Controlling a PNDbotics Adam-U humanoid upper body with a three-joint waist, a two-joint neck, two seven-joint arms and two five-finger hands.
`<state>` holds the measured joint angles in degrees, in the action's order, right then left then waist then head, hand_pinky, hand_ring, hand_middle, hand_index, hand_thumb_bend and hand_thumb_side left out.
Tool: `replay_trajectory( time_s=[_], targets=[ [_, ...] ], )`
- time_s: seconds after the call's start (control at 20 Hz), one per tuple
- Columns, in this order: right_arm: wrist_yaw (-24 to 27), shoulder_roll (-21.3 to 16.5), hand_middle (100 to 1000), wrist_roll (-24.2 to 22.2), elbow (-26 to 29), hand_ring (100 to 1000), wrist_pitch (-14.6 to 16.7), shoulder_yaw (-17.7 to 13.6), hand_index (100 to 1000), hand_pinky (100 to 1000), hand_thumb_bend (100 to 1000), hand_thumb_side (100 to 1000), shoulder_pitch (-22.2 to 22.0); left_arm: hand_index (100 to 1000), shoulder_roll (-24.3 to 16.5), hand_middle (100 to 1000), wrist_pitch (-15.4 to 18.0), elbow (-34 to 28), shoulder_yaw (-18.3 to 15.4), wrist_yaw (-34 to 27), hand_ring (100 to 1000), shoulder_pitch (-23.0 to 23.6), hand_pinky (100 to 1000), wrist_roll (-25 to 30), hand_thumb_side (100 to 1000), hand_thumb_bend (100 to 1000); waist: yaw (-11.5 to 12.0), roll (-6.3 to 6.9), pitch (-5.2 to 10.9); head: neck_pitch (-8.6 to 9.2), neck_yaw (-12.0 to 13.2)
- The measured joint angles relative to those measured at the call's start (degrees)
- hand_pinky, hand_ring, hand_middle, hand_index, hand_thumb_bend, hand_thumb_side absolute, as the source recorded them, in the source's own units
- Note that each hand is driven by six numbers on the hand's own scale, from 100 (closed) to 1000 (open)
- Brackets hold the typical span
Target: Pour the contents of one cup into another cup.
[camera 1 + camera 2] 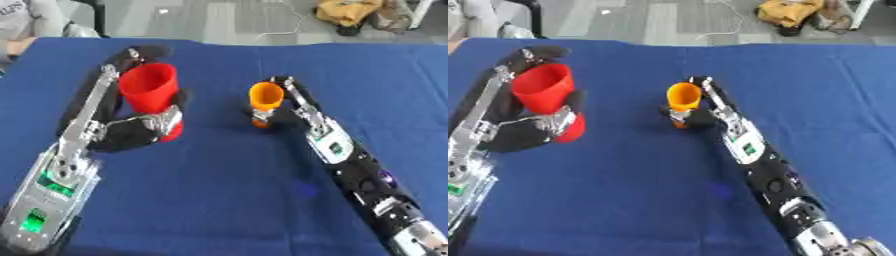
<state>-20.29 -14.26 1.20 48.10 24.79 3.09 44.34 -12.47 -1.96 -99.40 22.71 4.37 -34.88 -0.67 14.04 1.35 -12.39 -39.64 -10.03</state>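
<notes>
- The large red plastic cup (150, 95) is held in the air above the left of the blue table (227, 200), its open mouth tilted slightly toward the far edge, contents not visible.
- The small orange plastic cup (265, 98) is held by the right hand just above the table near its middle, well apart from the red one, mouth tipped toward the camera.

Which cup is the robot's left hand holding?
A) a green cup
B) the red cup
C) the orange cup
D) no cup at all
B: the left robot hand has its fingers curled around the red cup, while the right robot hand holds the orange cup.
</notes>
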Motion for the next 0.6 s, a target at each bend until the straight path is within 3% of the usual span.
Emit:
replay_trajectory(
  time_s=[0.25, 0.6],
  targets=[
    [0.05, 0.24, 296, 2.03, -0.06, 675, -0.55, -0.22, 486, 367, 509, 244, -0.01, 785, 0.19, 508, -0.07, -0.38, 0.01, 0.00, 449, 0.00, 209, 0.07, 174, 100, -0.01, 0.01, -0.02, 0.00, -0.12],
    [0.84, 0.26, 280, 3.86, -0.20, 654, -1.14, -0.26, 480, 353, 481, 181, -0.04, 785, 0.19, 507, -0.11, -0.89, 0.01, -0.27, 450, 0.00, 210, 0.10, 172, 100, -0.38, 0.00, 0.04, 0.00, -0.13]
  ],
)
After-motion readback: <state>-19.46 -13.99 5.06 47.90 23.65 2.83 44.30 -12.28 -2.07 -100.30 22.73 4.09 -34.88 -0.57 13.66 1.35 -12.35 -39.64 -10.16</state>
